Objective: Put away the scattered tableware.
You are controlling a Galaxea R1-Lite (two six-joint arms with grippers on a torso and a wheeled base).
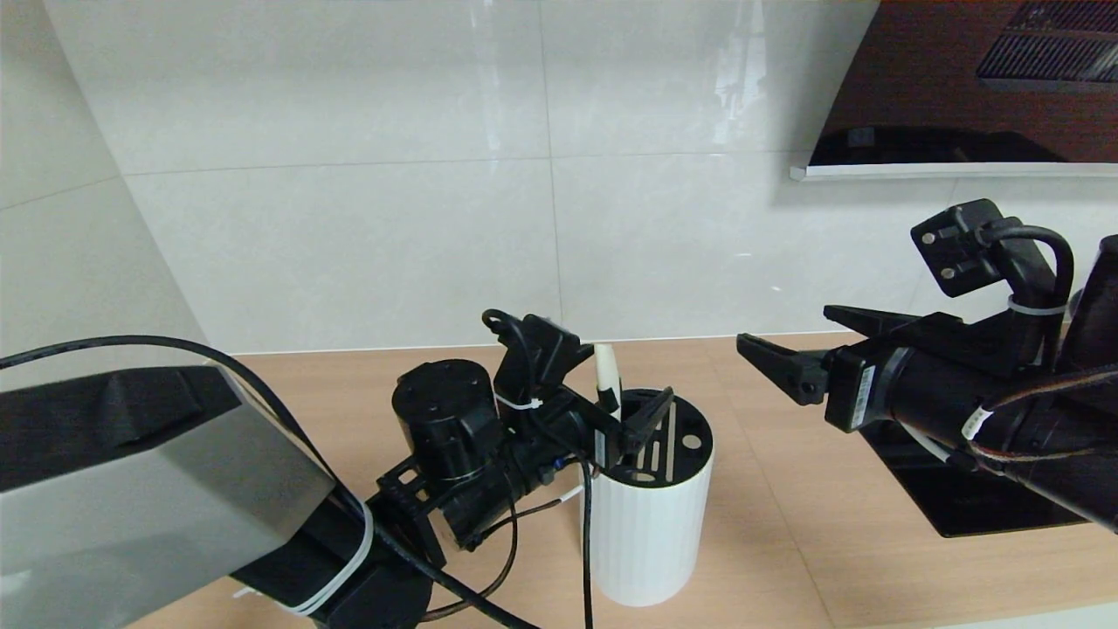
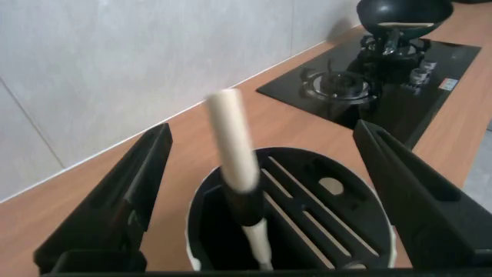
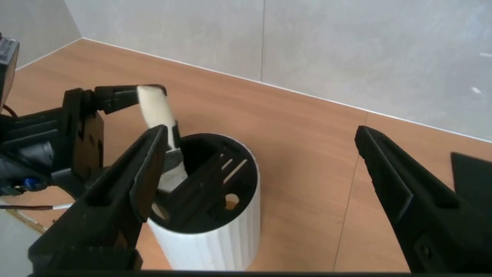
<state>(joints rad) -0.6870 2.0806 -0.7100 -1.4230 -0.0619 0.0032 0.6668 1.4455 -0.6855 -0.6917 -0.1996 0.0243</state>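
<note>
Left wrist view: L gripper [image 2: 265, 204] fingers [image 2: 123, 204] spread wide over white holder [image 2: 323, 192]. Cream-handled utensil [image 2: 233, 138] stands tilted in holder's open compartment, handle btwn the fingers, nearer one, touching neither. Head view: R gripper [image 1: 790, 330] to robot's right of holder, above wooden counter [image 1: 786, 489], fingers spread, holding nothing.

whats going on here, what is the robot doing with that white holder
The left gripper is over the white utensil holder on the wooden counter. Its fingers are open on either side of a cream-handled utensil that stands in the holder, leaning a little and not gripped. The right gripper hangs open and empty above the counter, off to the side near the black cooktop.
</note>
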